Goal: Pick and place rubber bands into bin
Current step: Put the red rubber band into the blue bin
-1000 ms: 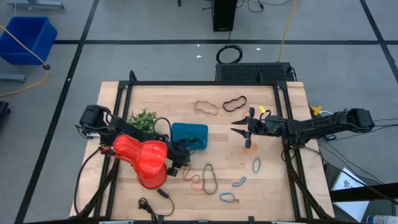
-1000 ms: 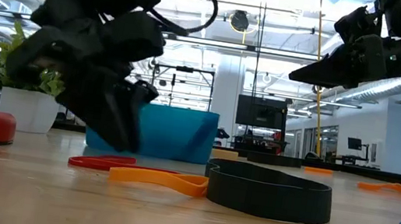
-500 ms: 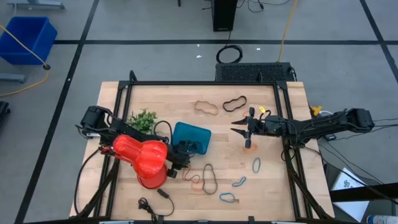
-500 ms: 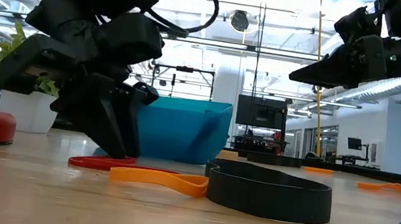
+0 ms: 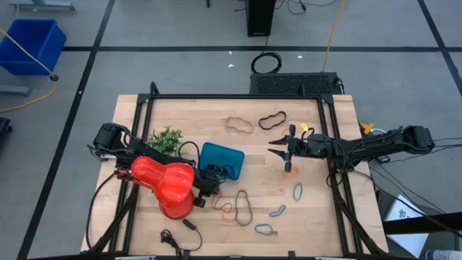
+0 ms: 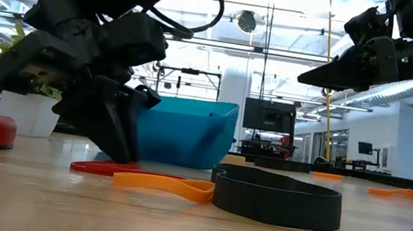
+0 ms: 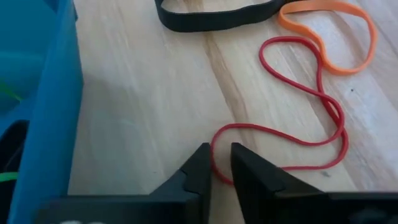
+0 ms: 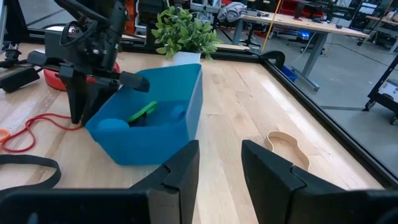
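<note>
My left gripper (image 7: 219,163) is down at the table beside the teal bin (image 5: 222,157), its fingers still closing around the near loop of a red rubber band (image 7: 298,99). The bin (image 8: 155,124) sits tilted, one end raised, with a green band (image 8: 143,112) inside. An orange band (image 7: 329,37) and a black band (image 7: 211,15) lie just beyond the red one. More bands lie scattered: tan (image 5: 239,124), black (image 5: 273,119), blue (image 5: 297,191). My right gripper (image 5: 273,149) hangs open above the table's middle right, touching nothing. My left gripper does not yet pinch the red rubber band at the end of its near loop (image 7: 214,167), the strand running between the two fingers. The fingers come slanting down from the table's left side. The rest of the band lies slack on the wood.
A red desk lamp stands over my left arm, and a green plant in a white pot (image 5: 167,139) is behind it. A small black cable (image 5: 180,235) lies near the front edge. Blue bands (image 5: 264,230) lie at the front right. Black rails frame the table (image 5: 328,130).
The bin has turned a little and tipped beside my left gripper: its side toward the table's right has swung out and risen. My left gripper has settled slightly lower at the red band. The right arm has kept still.
</note>
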You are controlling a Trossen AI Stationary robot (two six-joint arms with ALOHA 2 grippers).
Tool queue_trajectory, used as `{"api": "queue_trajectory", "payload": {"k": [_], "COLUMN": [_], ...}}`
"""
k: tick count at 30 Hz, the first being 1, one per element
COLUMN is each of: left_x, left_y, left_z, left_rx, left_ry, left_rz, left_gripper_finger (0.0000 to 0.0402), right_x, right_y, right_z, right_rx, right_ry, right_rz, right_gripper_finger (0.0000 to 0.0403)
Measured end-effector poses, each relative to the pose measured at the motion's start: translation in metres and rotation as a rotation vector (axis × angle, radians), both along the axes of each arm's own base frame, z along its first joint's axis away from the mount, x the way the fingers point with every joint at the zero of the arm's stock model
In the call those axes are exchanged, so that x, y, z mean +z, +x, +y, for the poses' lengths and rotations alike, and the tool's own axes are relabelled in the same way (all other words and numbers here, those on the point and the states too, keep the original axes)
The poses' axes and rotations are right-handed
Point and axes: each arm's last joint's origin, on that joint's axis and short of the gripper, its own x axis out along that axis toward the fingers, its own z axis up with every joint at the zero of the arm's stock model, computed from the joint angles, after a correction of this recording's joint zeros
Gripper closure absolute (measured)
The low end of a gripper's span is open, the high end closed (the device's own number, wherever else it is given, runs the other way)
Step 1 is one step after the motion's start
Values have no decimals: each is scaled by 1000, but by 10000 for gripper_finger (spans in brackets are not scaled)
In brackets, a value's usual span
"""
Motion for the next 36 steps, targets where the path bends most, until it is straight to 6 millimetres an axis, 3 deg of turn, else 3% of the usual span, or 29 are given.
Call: {"api": "queue_trajectory", "payload": {"k": [5, 13, 29, 36], "left_x": [0, 5, 63, 93], "left_y": [0, 1, -5, -11], "left_z": [0, 0, 5, 18], "left_rx": [-2, -22, -22, 127], "left_ry": [-4, 8, 16, 145], "left_rz": [3, -42, -269, -400], "left_gripper_finger": [394, 397, 398, 399], "right_x": [0, 0, 0, 0], "right_y": [0, 0, 0, 0], "right_z": [0, 0, 0, 0], "right_rx": [0, 0, 0, 3], "right_ry": [0, 0, 0, -12], "right_rz": [0, 0, 1, 4], "right_gripper_finger": [289, 289, 289, 289]}}
